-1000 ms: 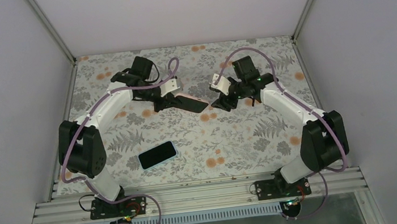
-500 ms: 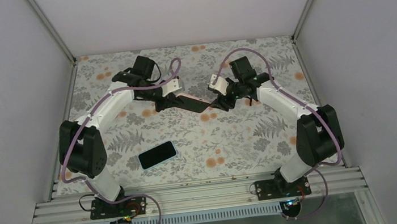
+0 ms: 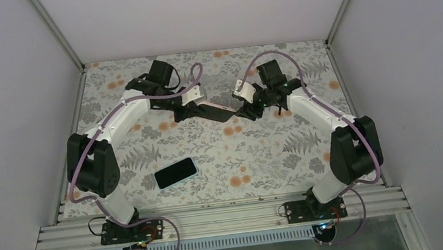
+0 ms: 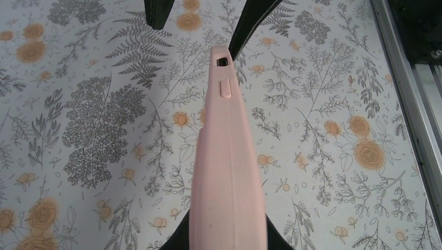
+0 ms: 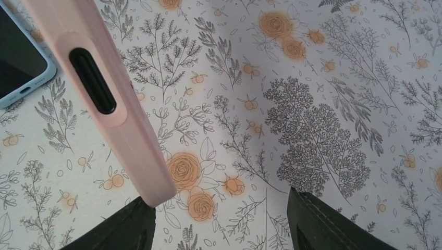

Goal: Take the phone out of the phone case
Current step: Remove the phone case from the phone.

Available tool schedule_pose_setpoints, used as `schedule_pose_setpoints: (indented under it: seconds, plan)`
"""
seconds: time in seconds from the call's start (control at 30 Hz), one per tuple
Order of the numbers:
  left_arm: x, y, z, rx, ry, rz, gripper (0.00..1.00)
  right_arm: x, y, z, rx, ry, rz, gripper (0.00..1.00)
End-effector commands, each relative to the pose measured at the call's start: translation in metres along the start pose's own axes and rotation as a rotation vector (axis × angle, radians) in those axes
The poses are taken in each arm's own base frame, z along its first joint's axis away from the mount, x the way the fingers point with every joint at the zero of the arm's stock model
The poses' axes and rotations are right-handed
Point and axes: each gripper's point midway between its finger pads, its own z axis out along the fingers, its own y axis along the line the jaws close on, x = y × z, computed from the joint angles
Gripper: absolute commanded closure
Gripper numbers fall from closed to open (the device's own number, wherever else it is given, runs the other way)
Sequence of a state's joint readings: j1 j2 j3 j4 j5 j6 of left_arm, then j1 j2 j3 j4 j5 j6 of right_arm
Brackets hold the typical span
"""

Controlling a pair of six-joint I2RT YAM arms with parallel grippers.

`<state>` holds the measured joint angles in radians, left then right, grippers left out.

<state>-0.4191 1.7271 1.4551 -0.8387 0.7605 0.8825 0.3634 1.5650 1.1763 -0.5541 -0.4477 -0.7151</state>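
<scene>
In the left gripper (image 3: 197, 111) the pink case (image 4: 228, 172) was clamped edge-on, off the table (image 3: 273, 150), the phone (image 3: 219, 115) apparently inside. Its far end lay just beside one finger of the spread right gripper (image 5: 224, 221). Judged light, rubbery, pliant; best peeled at a corner lip. No writing was legible.

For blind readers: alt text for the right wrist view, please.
A pink phone case, edge-on with a dark oval cutout, slants down from the top left over a floral tablecloth. The right hand's dark fingers stand wide apart at the bottom; a blue-cased phone lies far left.
</scene>
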Motion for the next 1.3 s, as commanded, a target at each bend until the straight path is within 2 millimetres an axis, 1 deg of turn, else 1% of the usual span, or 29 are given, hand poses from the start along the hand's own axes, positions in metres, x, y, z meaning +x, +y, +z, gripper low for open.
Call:
schedule_pose_setpoints:
  seconds: [0.0, 0.23, 0.4, 0.53, 0.6, 0.73, 0.8, 0.9, 0.97, 1.07, 1.1, 1.13, 1.17, 1.27]
  plan:
    - [-0.020, -0.021, -0.003, 0.078, -0.063, 0.047, 0.98, -0.014, -0.037, -0.009, 0.122, -0.028, -0.048, 0.35]
    - [-0.021, -0.025, -0.004, 0.089, -0.066, 0.051, 0.98, -0.011, -0.055, -0.009, 0.187, -0.012, -0.065, 0.36]
    - [-0.019, -0.027, -0.003, 0.100, -0.064, 0.050, 0.98, -0.009, -0.075, -0.010, 0.237, -0.007, -0.064, 0.36]
    - [-0.019, -0.030, -0.003, 0.107, -0.066, 0.051, 0.98, -0.013, -0.092, -0.012, 0.278, -0.010, -0.073, 0.36]
    - [-0.019, -0.031, -0.003, 0.108, -0.066, 0.052, 0.98, -0.008, -0.101, -0.003, 0.276, 0.006, -0.066, 0.36]
    - [-0.019, -0.033, -0.002, 0.109, -0.070, 0.056, 0.98, -0.014, -0.114, 0.001, 0.285, 0.000, -0.065, 0.37]
    - [-0.019, -0.031, -0.001, 0.103, -0.070, 0.053, 0.98, -0.016, -0.116, 0.003, 0.274, -0.001, -0.061, 0.37]
    - [-0.017, -0.026, 0.000, 0.091, -0.060, 0.052, 0.98, -0.018, -0.108, 0.000, 0.232, 0.001, -0.071, 0.36]
    - [-0.017, -0.024, 0.001, 0.082, -0.056, 0.054, 0.98, -0.016, -0.094, -0.010, 0.191, -0.010, -0.084, 0.34]
    - [-0.018, -0.021, 0.000, 0.065, -0.055, 0.060, 0.98, -0.014, -0.059, -0.031, 0.113, -0.037, -0.108, 0.33]
    - [-0.019, -0.019, 0.000, 0.057, -0.055, 0.063, 0.98, -0.008, -0.045, -0.033, 0.078, -0.039, -0.108, 0.33]
    - [-0.019, -0.018, 0.000, 0.053, -0.056, 0.064, 0.98, -0.009, -0.034, -0.039, 0.055, -0.053, -0.112, 0.33]
    - [-0.020, -0.017, -0.001, 0.049, -0.057, 0.065, 0.98, -0.006, -0.024, -0.041, 0.029, -0.054, -0.109, 0.33]
    - [-0.020, -0.017, 0.000, 0.050, -0.059, 0.064, 0.98, -0.003, -0.006, -0.046, -0.009, -0.063, -0.097, 0.33]
